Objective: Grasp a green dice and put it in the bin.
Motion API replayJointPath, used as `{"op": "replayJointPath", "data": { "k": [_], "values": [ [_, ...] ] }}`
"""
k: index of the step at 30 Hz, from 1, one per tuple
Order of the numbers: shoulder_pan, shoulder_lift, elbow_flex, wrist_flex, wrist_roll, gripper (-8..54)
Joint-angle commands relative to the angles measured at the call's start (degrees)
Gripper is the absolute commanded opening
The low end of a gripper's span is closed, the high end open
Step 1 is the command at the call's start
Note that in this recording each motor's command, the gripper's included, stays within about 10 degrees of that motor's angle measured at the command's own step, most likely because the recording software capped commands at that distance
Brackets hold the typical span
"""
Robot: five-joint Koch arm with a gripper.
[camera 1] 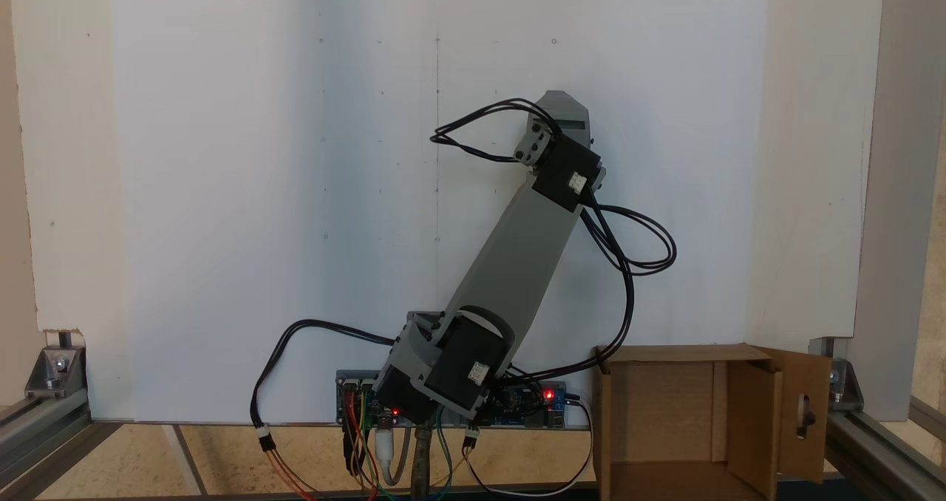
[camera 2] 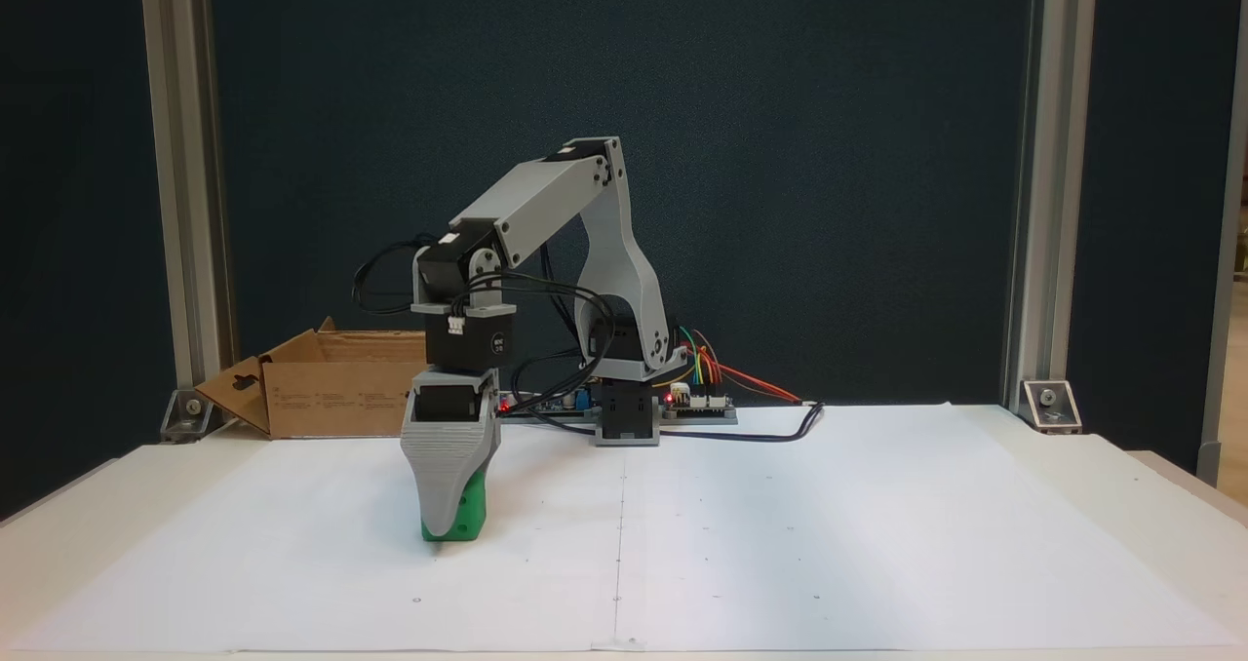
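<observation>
While a dark blue wall (camera 2: 829,154) fills the back of the room, metal posts (camera 2: 180,183) stand at both sides of it. The bench (camera 2: 1121,486) is pale, and a big white paper sheet (camera 2: 829,524) lies flat on top. The grey arm (camera 2: 604,242) stands at the back of the sheet and bends forward and down. Behind it, off to the left in this fixed view, sits the bin (camera 2: 331,393), a brown box with its flaps open; one flap has a slot hole. The bin is well apart from the arm's tip. A circuit board (camera 2: 697,403) with coloured wires lies by the arm's foot. The end effector (camera 2: 450,529) points straight down onto the sheet. The green dice (camera 2: 473,515) sits right at its tip, half hidden behind the grey jaw. The other jaw is hidden, so I cannot tell how wide the end effector is.
</observation>
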Motion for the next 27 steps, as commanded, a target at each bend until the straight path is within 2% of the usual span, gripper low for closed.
{"op": "replayJointPath", "data": {
  "k": [1,19,23,27],
  "values": [
    [0.0,-0.2,-1.1,-0.7,-4.0,43.1],
    [0.7,-1.7,-1.1,-2.6,-4.0,42.9],
    [0.7,-2.0,-1.1,-2.5,-4.0,40.4],
    [0.6,-2.1,-1.1,-2.4,-4.0,34.9]
  ]
}}
